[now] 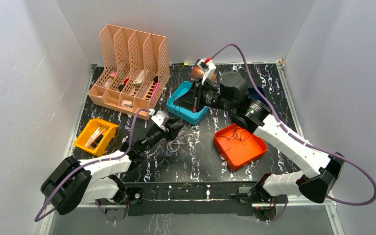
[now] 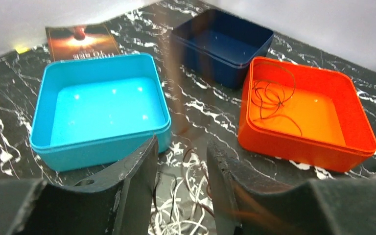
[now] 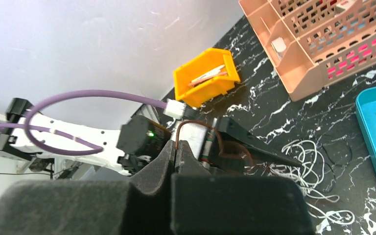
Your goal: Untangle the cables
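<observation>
The tangle of white cables [image 1: 176, 144] lies on the table [image 1: 200, 161] in front of the teal tray [image 1: 178, 104] and left of the orange tray [image 1: 254, 149], a loose heap with no clear long axis. The left gripper [image 1: 173, 132] sits well above the table, jaws parted around the hanging brown cable, gripping nothing. The right gripper [image 3: 176, 147], above the teal tray, is clamped tight on 1 brown cable [image 3: 177, 133], which runs lengthwise from the heap up toward the table's back. 1 thin dark cable [image 1: 234, 136] lies coiled in the orange tray
</observation>
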{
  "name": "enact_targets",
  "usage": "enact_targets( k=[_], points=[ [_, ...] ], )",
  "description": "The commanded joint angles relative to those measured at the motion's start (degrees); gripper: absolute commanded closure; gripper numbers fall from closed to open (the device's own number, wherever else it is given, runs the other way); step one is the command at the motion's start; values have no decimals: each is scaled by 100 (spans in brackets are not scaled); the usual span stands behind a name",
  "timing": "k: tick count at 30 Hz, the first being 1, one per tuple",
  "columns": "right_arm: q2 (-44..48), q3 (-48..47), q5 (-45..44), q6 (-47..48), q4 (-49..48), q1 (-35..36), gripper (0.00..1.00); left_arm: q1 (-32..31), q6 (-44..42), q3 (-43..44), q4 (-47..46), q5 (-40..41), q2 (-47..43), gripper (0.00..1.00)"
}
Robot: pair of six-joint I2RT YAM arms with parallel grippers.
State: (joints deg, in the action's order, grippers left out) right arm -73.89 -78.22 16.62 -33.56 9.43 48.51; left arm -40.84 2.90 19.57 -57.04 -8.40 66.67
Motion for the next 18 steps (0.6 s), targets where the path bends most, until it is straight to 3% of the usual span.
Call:
enact_targets(
  k=[1, 9, 18],
  points=[
    [243, -134, -71, -161, -435, 36, 100, 15, 214, -186, -528, 35, 139, 62],
    [486, -385, 6, -208, -553, 34, 100, 15, 394, -452, -711, 210, 487, 66],
    [826, -800, -514, 201, -274, 35, 100, 17, 478, -676, -915, 494, 821, 66]
  ],
)
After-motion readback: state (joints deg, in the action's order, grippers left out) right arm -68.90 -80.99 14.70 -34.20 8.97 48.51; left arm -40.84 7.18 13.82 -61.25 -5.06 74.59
